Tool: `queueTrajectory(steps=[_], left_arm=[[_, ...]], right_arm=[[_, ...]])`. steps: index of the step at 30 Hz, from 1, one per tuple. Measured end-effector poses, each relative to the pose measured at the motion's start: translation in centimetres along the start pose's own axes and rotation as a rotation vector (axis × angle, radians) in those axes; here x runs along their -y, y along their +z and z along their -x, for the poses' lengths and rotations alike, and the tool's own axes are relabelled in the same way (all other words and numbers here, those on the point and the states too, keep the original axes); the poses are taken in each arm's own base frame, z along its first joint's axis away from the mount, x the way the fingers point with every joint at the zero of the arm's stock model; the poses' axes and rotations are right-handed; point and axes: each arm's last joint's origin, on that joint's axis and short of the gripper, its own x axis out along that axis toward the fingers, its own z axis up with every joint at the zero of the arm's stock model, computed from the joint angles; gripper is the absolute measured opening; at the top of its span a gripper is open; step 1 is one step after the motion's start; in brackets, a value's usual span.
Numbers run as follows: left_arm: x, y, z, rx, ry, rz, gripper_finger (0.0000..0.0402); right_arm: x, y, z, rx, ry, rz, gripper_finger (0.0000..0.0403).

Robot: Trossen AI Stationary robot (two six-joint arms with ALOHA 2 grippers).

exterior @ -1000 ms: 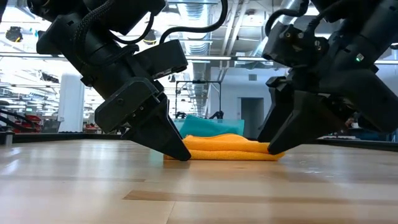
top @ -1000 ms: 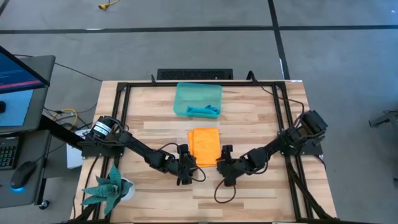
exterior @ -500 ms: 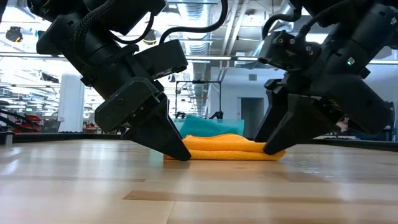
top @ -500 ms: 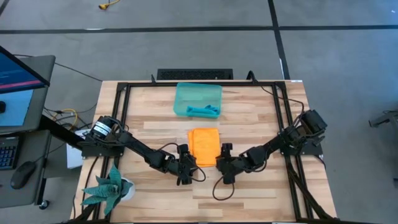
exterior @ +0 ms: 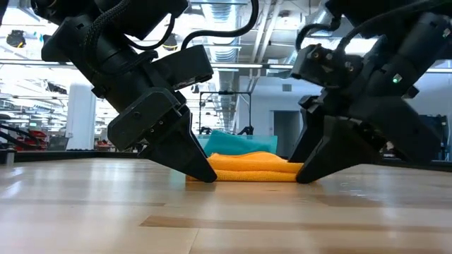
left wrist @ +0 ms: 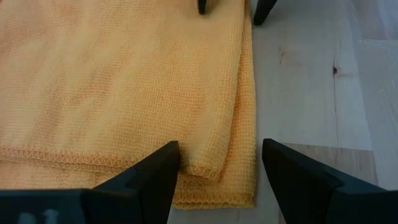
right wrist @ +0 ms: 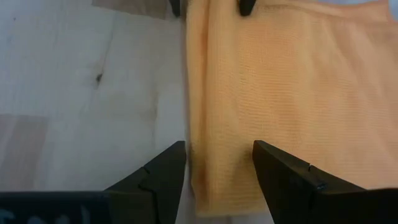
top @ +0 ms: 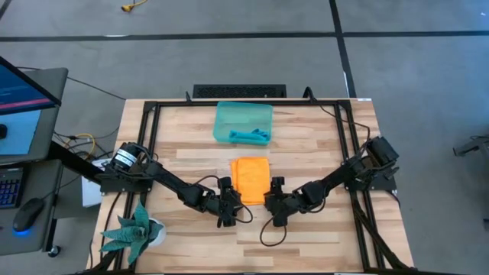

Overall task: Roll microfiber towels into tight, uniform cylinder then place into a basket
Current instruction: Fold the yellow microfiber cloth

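The orange towel [top: 250, 179] lies folded flat on the wooden table [top: 321, 137], near the middle, with the basket [top: 243, 121] well apart beyond it; a blue towel [top: 250, 137] already lies inside the basket, bunched rather than neatly rolled as far as can be told. Both grippers are down at the towel's near edge. The left gripper [top: 227, 202] sits at one near corner and the right gripper [top: 275, 200] at the other, each with its fingers spread apart and straddling the hem — neither is clamped on anything.

The cloth looks soft, light and limp (the left wrist view shows several layers stacked at the edge [left wrist: 214, 171], their stitched hems not quite lined up). It should drape and slide over itself rather than hold a shape, so a single-point pinch would probably lift only the top layer. The sensible hold seems to be the full thickness of the near hem at both corners together — then turning it over evenly. The weave should give the fingers decent grip, though the layers may creep apart.
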Motion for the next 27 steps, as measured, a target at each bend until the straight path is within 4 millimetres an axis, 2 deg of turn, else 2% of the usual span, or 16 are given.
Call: queueTrajectory(steps=[6,14,19,27], left_arm=[[0.0,0.0,0.0,0.003,-0.002,0.002,0.0226],[0.0,0.0,0.0,0.001,-0.004,0.001,0.0226],[0.0,0.0,0.0,-0.001,-0.01,0.001,0.0197],[0.2,0.1,0.0,-0.005,-0.049,-0.011,0.0107]], right_arm=[[-0.9,-0.6,-2.2,0.017,-0.026,-0.002,0.0216],[-0.6,-0.3,-1.9,0.019,-0.026,-0.007,0.0203],[-0.6,-0.1,-1.9,0.015,-0.007,-0.003,0.0156],[-0.6,-0.2,-1.9,0.006,0.005,0.004,0.0046]])
